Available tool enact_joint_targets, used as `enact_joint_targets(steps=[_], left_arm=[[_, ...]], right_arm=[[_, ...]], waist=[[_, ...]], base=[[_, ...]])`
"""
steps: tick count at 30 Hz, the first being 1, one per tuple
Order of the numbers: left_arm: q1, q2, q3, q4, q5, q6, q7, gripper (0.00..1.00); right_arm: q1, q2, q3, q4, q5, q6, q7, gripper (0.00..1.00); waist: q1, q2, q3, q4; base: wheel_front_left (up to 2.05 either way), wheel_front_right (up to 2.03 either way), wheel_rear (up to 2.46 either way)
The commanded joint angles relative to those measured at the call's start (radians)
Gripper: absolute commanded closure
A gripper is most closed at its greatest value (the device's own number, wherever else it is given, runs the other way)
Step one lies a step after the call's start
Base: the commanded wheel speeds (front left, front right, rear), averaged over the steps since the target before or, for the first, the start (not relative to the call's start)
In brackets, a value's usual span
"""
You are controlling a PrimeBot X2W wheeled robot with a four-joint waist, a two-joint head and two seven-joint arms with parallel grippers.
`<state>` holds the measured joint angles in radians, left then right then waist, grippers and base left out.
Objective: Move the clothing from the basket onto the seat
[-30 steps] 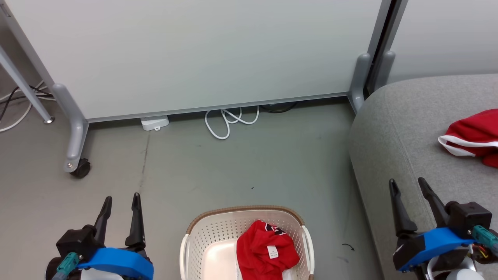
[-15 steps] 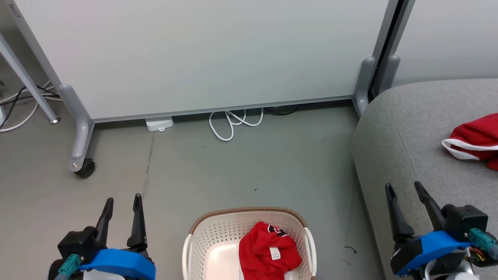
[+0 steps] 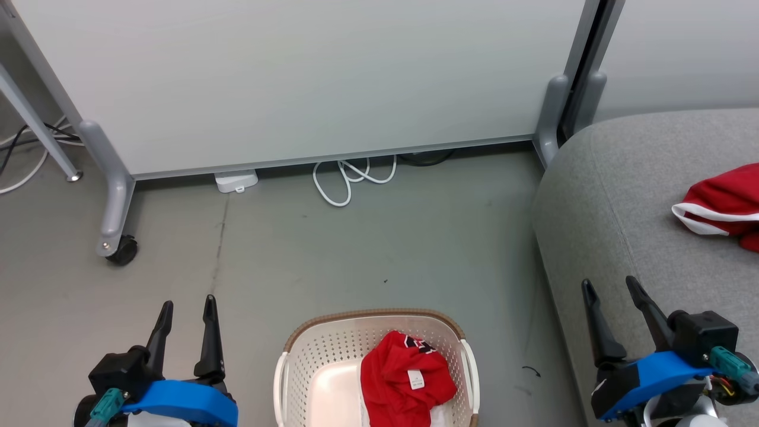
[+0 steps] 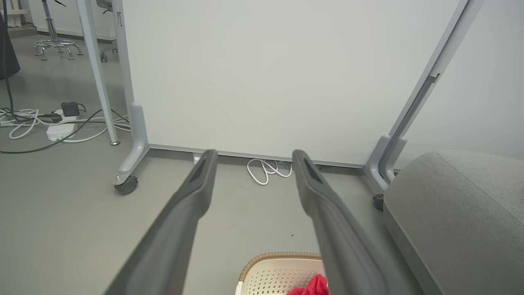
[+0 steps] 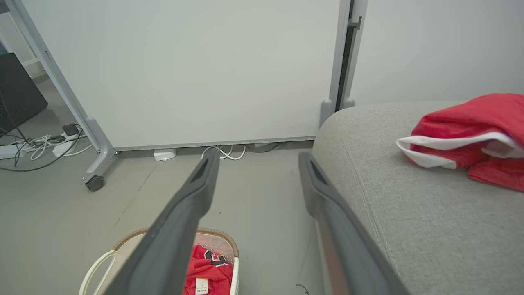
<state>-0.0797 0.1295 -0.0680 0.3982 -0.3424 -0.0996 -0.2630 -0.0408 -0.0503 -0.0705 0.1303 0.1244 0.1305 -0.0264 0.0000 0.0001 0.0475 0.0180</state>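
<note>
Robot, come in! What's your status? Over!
Left gripper, right gripper open, empty. Red garment in basket, second garment on sofa. Nothing in the way.

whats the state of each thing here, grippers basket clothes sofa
left gripper: open, empty
right gripper: open, empty
basket: upright on the floor, one garment inside
sofa: carries one garment
garment in basket: crumpled, white tag facing up
garment on sofa: bunched on the seat, apart from both grippers

Grey floor (image 3: 385, 249) bearing basket (image 3: 373, 312) and white cable (image 3: 344, 178) (looped), grey sofa (image 3: 622, 196) carrying one red garment (image 3: 723, 198)
</note>
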Motion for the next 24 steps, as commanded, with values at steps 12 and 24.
enact_joint_targets(steps=[12,24], left_arm=[[-0.095,-0.014,-0.033,0.071,0.018,-0.022,-0.003,0.00],[-0.307,-0.016,-0.171,0.293,0.034,-0.032,0.023,0.00]], right_arm=[[-0.047,0.000,0.050,-0.045,0.001,0.000,-0.001,0.00],[-0.134,0.000,0.148,-0.119,-0.001,0.000,-0.019,0.00]], waist=[[0.0000,-0.0001,0.102,-0.062],[0.0000,-0.0001,0.346,-0.200]], base=[[0.00,0.00,0.00],[0.00,0.00,0.00]])
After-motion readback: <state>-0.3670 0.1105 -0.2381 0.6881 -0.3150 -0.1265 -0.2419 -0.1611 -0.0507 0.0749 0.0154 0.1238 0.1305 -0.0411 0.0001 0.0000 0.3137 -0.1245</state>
